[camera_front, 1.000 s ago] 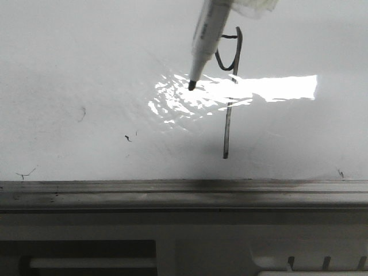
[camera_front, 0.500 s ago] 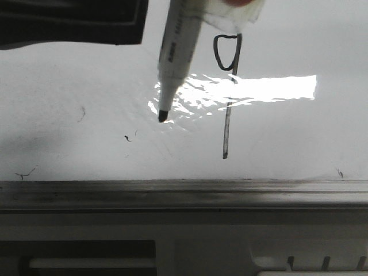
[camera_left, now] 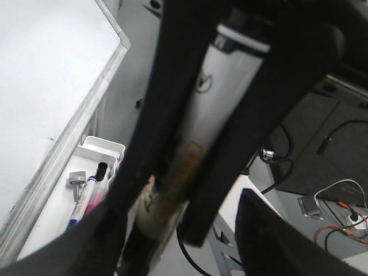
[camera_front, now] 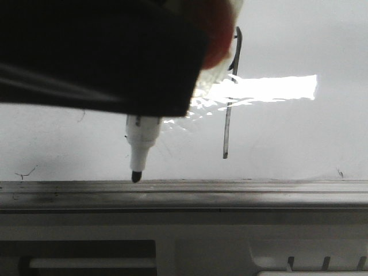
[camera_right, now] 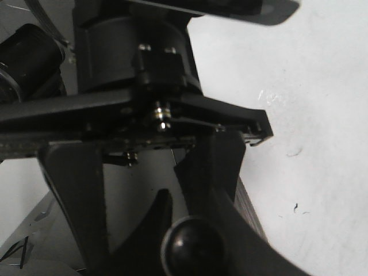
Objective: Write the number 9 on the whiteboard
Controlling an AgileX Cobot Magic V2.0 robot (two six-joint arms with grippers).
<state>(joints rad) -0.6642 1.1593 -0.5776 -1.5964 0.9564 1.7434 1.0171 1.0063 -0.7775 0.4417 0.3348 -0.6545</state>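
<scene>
Occupying the near foreground of the front view, the left gripper (camera_front: 98, 57) appears as a large dark mass across the upper left. The left wrist view shows its fingers (camera_left: 167, 115) clamped on either side of a white marker (camera_left: 221, 98). In the front view the marker (camera_front: 140, 144) projects downward below the gripper, its black tip (camera_front: 136, 176) just above the grey metal ledge (camera_front: 259, 192) and well apart from the drawn figure.

The right gripper (camera_right: 190, 241) is filmed too closely to judge its opening; whether it is released or clenched cannot be told, and no object is visible in it.

Beyond the marker, the whiteboard (camera_front: 299, 138) carries the number 9 (camera_front: 230, 109): a long, slightly slanted stem running down through the glare band, with the loop at its top partly hidden behind the gripper.

Assessment: the figure appears complete. Judging by the marker's position off the stroke, what remains is likely only retracting or stowing the marker. A tray holding spare markers (camera_left: 86, 198) sits below the board edge.
</scene>
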